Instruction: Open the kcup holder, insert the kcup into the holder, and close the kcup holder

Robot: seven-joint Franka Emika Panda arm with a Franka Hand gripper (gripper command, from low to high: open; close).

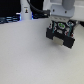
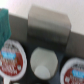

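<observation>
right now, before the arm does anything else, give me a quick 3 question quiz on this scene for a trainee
1. True or false: in the wrist view, two red-topped pods flank a pale round shape.
2. In the wrist view, the edge object next to one red-topped pod is: a) teal b) yellow c) orange
3. Fill in: the black kcup holder sits toward the exterior view's ____.

Key: 1 true; 2 a; 3 right

No legible text

The red-topped pod [image 2: 11, 58] carries a pale blue band and light print, all too blurred to read.
</observation>
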